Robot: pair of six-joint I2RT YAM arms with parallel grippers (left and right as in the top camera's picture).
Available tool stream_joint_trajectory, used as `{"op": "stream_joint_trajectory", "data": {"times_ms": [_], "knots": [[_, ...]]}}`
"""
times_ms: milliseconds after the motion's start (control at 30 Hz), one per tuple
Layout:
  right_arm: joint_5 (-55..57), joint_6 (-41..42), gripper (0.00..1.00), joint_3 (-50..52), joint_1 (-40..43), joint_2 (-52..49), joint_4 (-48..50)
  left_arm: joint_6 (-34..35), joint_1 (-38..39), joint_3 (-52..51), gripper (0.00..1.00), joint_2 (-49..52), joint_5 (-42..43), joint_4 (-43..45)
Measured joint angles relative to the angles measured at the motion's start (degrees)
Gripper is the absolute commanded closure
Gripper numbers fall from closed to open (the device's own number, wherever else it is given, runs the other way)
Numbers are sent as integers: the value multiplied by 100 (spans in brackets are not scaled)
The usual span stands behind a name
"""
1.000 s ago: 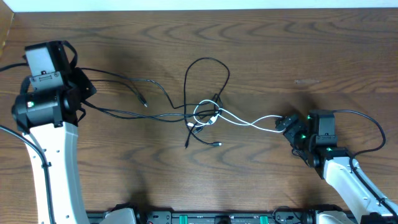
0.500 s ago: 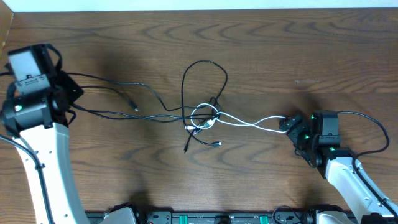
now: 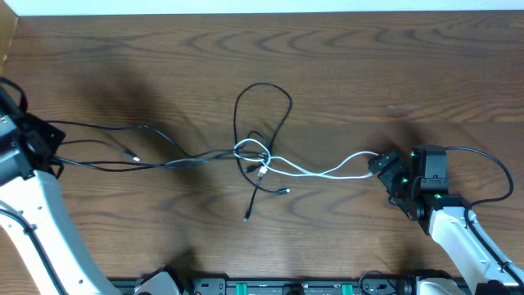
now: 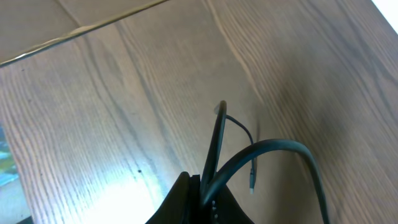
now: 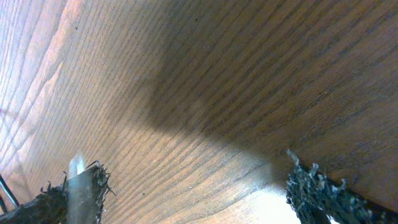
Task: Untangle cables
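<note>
Cables (image 3: 255,156) lie mid-table, black and white ones snarled in a small knot. A tall loop of the black cables (image 3: 264,85) rises above it and loose plug tails hang below.

Change over the last second: the left arm has swung far left, nearly out of the overhead view, dragging two black strands with it. They now run long and low across the wooden table (image 3: 409,65), from the left edge to the knot. The knot has slid a little left and looks tighter, and the loop above it is narrower.

The white cable (image 3: 327,170) is now drawn out straighter towards the right gripper (image 3: 379,166), which has hardly moved.

Left gripper (image 4: 202,190): fingers together, clamped on a thin black cable that leads away from the tips in the wrist view.

Right gripper: fingers wide apart, with bare wood between them in its wrist view. The white loop's end is hooked round its open fingers.

Judgement: with the right gripper anchoring the white loop, the pull stretches it out and cinches the knot rather than freeing a strand. Untangling is barely begun. The right gripper likely needs to keep anchoring the white cable.
</note>
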State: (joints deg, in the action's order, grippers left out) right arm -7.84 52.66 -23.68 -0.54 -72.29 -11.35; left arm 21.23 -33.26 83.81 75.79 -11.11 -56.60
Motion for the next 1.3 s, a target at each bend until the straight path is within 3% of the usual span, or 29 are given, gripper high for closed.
{"op": "stream_joint_trajectory", "data": {"times_ms": [333, 500, 700, 967, 1300], "knots": [[39, 0, 5, -11, 0, 0, -33, 4, -466, 0, 92, 0, -7, 7], [35, -2, 1, -15, 0, 0, -20, 20, -573, 0, 92, 0, 76, 9], [-343, -463, 1, 76, 72, -7, 426, -315, -570, 0, 92, 0, 990, 68], [-2048, -1360, 1, 361, 72, -267, 1615, -1005, -439, 0, 92, 271, 2339, 20], [-2916, -1698, 1, 437, -625, -308, 2509, -1421, 326, 0, 92, 743, 2776, 22]]}}
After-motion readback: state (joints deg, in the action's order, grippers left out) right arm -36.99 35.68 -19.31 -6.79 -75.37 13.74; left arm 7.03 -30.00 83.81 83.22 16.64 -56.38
